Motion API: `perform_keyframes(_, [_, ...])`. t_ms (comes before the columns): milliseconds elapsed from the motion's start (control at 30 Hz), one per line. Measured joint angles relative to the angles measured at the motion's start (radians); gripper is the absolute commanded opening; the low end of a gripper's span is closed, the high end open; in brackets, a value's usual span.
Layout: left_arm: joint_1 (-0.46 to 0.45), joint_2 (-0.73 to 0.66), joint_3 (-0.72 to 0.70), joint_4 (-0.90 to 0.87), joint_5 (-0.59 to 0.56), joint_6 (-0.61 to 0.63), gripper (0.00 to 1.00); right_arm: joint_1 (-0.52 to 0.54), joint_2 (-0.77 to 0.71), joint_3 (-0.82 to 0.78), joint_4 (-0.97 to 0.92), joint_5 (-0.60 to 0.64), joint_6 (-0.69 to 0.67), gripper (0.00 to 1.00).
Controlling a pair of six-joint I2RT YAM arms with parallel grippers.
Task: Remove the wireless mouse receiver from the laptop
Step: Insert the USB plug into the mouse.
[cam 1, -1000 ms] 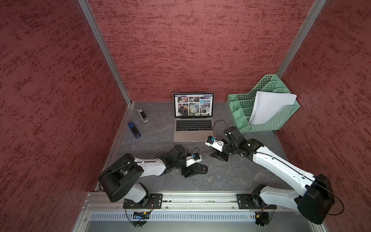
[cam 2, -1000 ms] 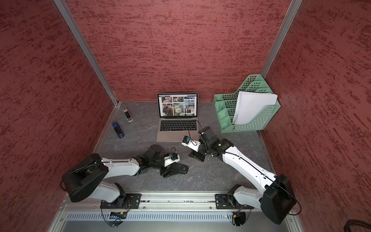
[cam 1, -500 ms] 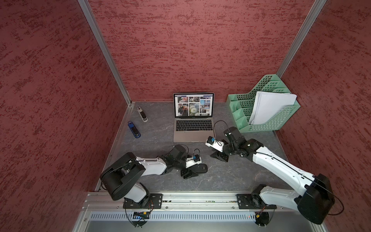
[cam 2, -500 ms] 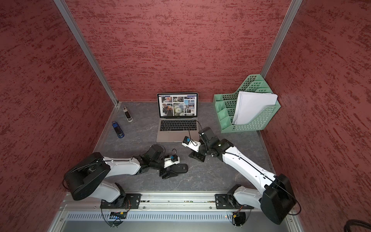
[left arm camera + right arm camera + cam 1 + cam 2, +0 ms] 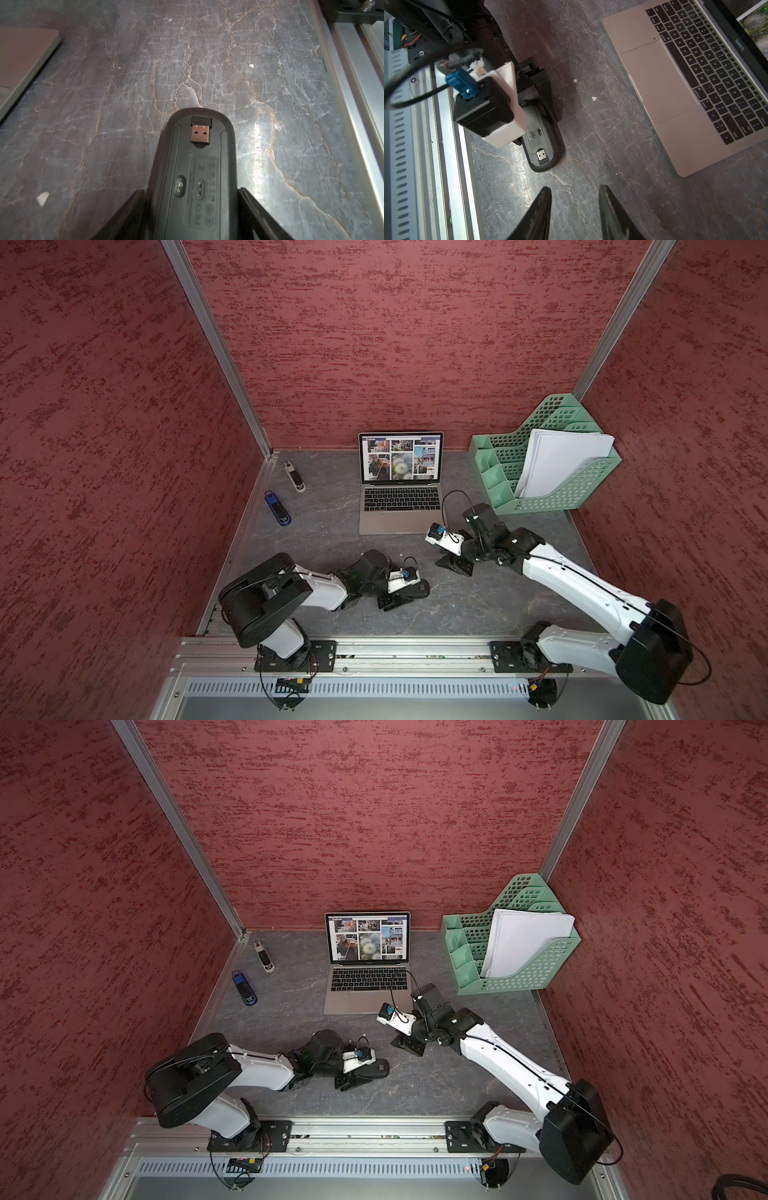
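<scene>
Wireless mouse receiver in mouse underside | grey veined tabletop | red walls

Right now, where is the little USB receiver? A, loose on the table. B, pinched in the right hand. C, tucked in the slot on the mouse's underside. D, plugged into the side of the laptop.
C: both wrist views show the receiver seated in the recess of the upturned mouse, and the right hand is open with nothing in it.
</scene>
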Motion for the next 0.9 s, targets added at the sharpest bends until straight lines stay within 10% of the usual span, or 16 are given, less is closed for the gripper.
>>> perform_keyframes(200, [-0.003,-0.025,-0.014,0.0,-0.028,-0.01,0.65,-0.001,0.0,-0.032,0.012,-0.032,-0.001,0.39])
perform_keyframes(433, [-0.015,-0.045,-0.042,0.024,-0.063,-0.052,0.62,-0.001,0.003,-0.101,0.063,-0.117,-0.006,0.0])
perform_keyframes(900, [-0.027,-0.01,-0.043,0.087,-0.074,-0.066,0.61,0.034,0.142,-0.103,0.121,-0.211,-0.002,0.0])
